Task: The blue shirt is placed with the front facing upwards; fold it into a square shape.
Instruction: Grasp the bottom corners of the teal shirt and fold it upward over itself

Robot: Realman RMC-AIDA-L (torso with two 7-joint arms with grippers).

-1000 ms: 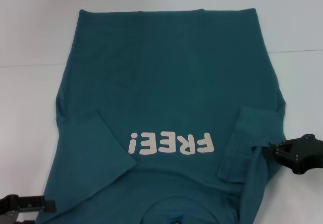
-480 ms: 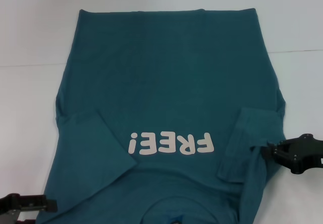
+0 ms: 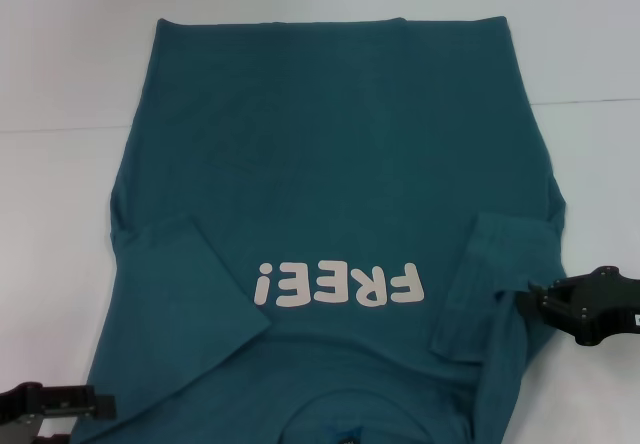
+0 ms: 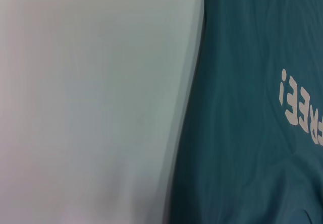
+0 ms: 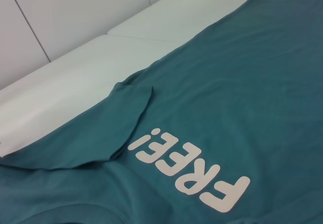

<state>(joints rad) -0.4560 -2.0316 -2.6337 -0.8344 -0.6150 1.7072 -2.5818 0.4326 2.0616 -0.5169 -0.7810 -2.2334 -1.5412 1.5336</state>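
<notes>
The blue shirt (image 3: 340,184) lay flat on the white table (image 3: 60,84), front side up, with the hem at the far side and the collar at the near edge of the head view. The cloth looked like soft matte cotton of a dark teal colour, mostly smooth with a few shallow wrinkles. The white "FREE!" lettering (image 3: 340,286) was thick and rounded, and it stood upside down in the head view. Both short sleeves were folded inward over the body: the left sleeve (image 3: 190,284) made a pointed flap, and the right sleeve (image 3: 490,284) made a narrower band with small ridges in it.

The right gripper (image 3: 528,299) reached in from the right edge, low at the shirt's right side, with its black fingers (image 3: 560,294) close together at a raised fold of cloth beside the right sleeve; whether they clamped the cloth I cannot tell. The left gripper (image 3: 100,402) was low at the near left corner, beside the shirt's edge, and it was wide open.

Compared with one second ago, the right gripper had shifted only slightly and the shirt had kept its shape.
</notes>
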